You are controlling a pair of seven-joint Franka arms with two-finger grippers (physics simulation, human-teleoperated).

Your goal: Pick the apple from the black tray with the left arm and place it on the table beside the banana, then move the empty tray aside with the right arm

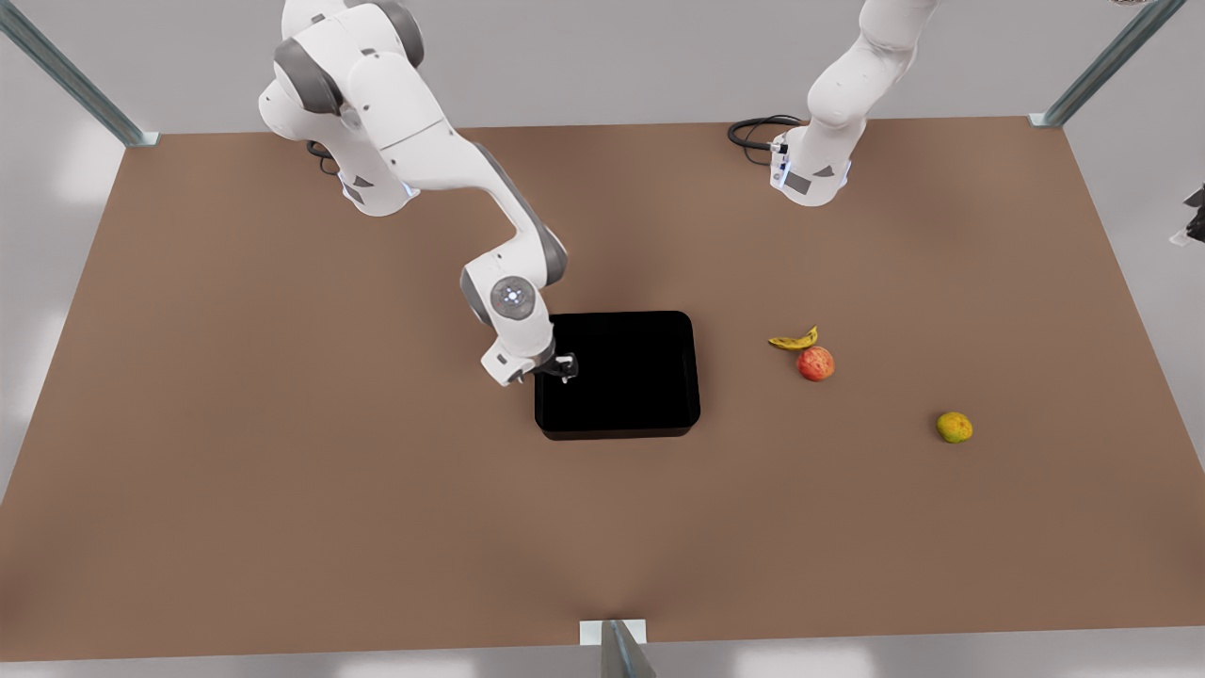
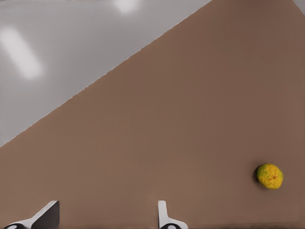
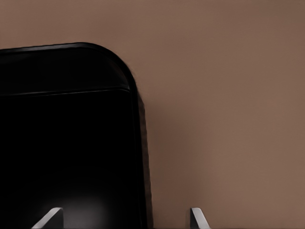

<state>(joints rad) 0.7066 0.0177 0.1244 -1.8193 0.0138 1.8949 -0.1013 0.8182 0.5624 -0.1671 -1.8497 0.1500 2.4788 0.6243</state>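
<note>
From the front view I see the wide, matte brown table [image 1: 282,490] with the glossy black tray [image 1: 621,377] near its middle, a rounded-corner rectangle with low walls and nothing lying in it. The right gripper [image 1: 563,367] sits low at the tray's wall on the front view's left, at the end of a smooth white arm that reaches out across the table. Well off toward the front view's right, the small round red apple [image 1: 816,363] rests on the table just beside the curved yellow banana [image 1: 794,341], so close I cannot tell whether they touch. Farther right lies a lumpy yellow-green fruit [image 1: 955,427], apart from both. The other white arm rises from the far edge and reaches out of view. In the left wrist view, the left gripper [image 2: 107,217] has its pale fingertips spread apart over bare tabletop, holding nothing, with the lumpy fruit [image 2: 270,176] off to one side. In the right wrist view, the right gripper [image 3: 125,219] has its fingers apart, straddling the tray's [image 3: 66,143] raised rim, one tip over the shiny black floor and one over the brown table [image 3: 228,119].
</note>
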